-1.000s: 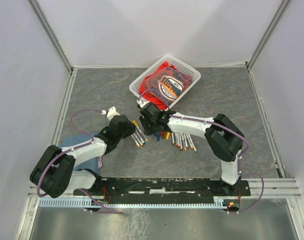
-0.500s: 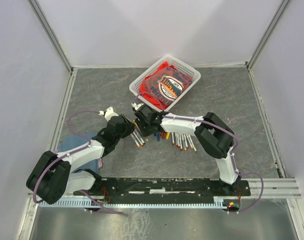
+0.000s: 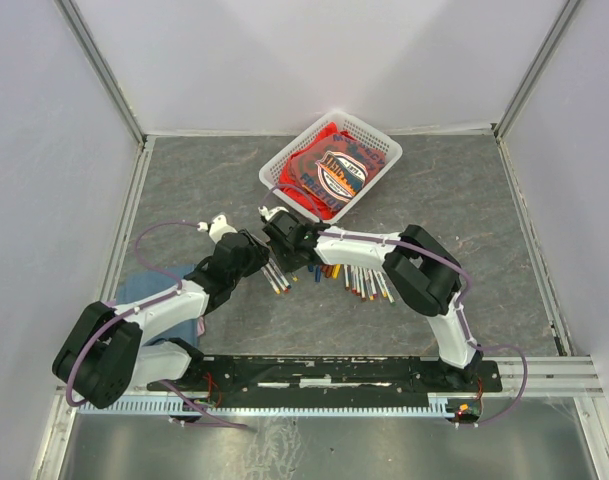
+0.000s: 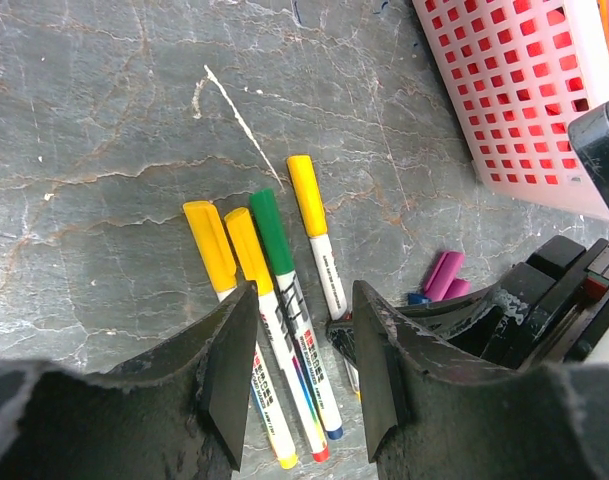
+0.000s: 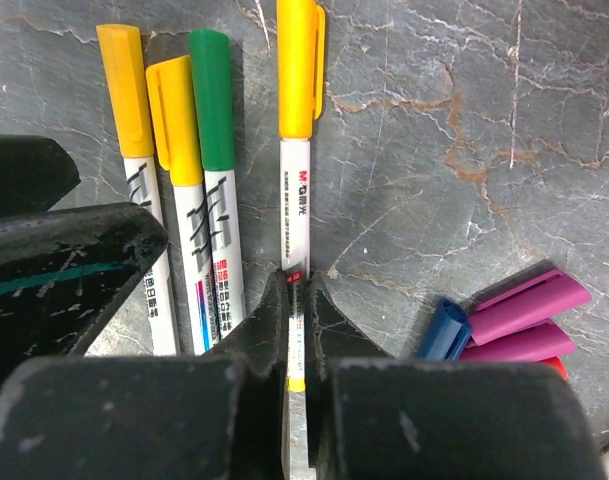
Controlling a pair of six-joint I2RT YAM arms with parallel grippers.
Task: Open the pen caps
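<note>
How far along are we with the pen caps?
Done: loose purple caps and a blue cap lie off their pens. In hand: right gripper, jaws shut on one yellow-capped pen; left gripper open alongside. Left: its cap, plus the green-capped pen and two more yellow-capped pens.

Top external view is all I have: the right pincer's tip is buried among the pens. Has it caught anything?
Observer: Yes. The right wrist view shows the right pincer shut on the white barrel of a yellow-capped pen lying on the table.
Operator: And the left pincer? From above I can't see whether it is open or shut.
Observer: The left wrist view shows the left pincer open and gripping nothing, over a green-capped pen and the yellow-capped ones beside it.
</note>
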